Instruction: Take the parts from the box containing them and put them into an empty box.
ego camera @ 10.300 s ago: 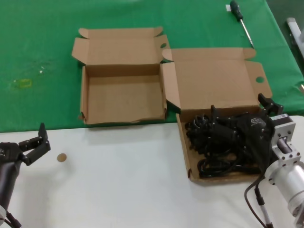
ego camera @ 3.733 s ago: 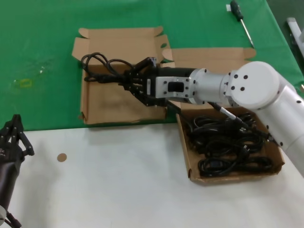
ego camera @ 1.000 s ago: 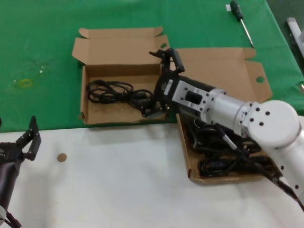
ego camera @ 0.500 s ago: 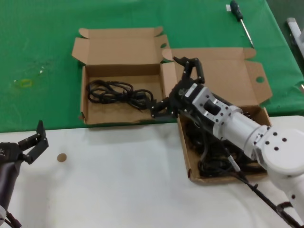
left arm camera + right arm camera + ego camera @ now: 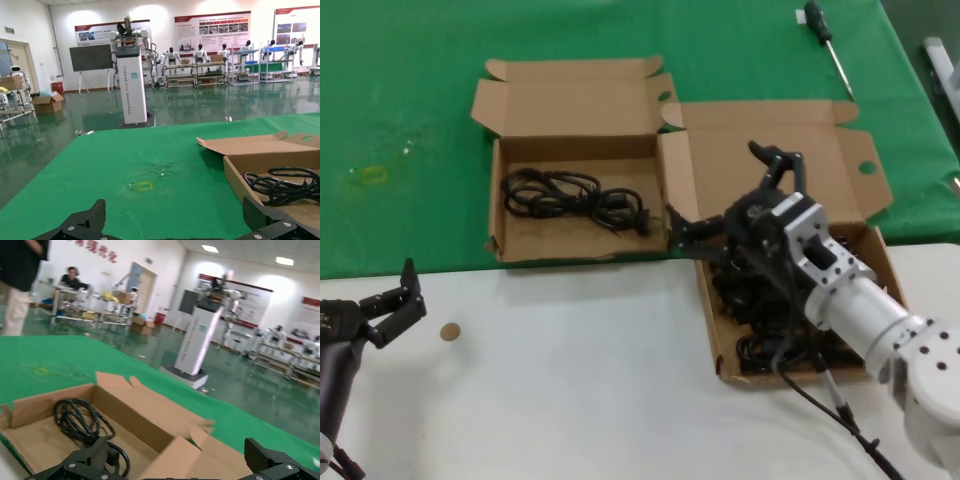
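Now spread and holding nothing, the right gripper's (image 5: pixel 735 195) fingers hover over the larger brown cardboard box (image 5: pixel 880 262) of black cord bundles (image 5: pixel 760 345), one bundle (image 5: pixel 575 195) lies in the smaller cardboard box (image 5: pixel 495 195), and the left gripper (image 5: pixel 388 303) waits released above the white desk (image 5: pixel 570 380).

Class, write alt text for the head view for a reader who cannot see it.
The right end effector, open and empty, hovers above the larger box of black cords. One cord bundle lies in the smaller box; the left end effector waits, open, nearby.
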Motion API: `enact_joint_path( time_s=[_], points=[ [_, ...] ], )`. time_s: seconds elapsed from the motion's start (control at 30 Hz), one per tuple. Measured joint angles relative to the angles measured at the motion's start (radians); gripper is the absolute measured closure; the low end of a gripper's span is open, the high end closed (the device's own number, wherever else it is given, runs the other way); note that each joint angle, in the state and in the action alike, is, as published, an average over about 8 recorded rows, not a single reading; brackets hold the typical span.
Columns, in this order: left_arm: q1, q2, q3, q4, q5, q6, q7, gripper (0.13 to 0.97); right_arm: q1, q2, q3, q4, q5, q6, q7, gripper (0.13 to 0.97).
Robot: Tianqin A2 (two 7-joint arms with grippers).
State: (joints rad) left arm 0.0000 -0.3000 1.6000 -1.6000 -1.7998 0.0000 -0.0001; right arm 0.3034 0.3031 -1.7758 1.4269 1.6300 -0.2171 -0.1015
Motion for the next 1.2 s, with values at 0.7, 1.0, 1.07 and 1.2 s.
enact_joint_path(
  time_s=[0.7, 1.0, 1.07, 1.2],
  points=[
    [0.000, 0.000, 0.000, 0.000, 0.000, 0.000, 0.000, 0.132, -0.245, -0.002, 0.142, 0.140, 0.137, 0.175, 0.082, 0.129],
    [0.000, 0.000, 0.000, 0.000, 0.000, 0.000, 0.000, 0.132, -0.273, -0.003, 0.158, 0.156, 0.153, 0.196, 0.091, 0.129],
    [0.000, 0.000, 0.000, 0.000, 0.000, 0.000, 0.000, 0.132, -0.273, -0.003, 0.158, 0.156, 0.153, 0.196, 0.092, 0.129],
    [0.000, 0.000, 0.000, 0.000, 0.000, 0.000, 0.000, 0.132, -0.273, -0.003, 0.158, 0.156, 0.153, 0.196, 0.092, 0.129]
  ],
)
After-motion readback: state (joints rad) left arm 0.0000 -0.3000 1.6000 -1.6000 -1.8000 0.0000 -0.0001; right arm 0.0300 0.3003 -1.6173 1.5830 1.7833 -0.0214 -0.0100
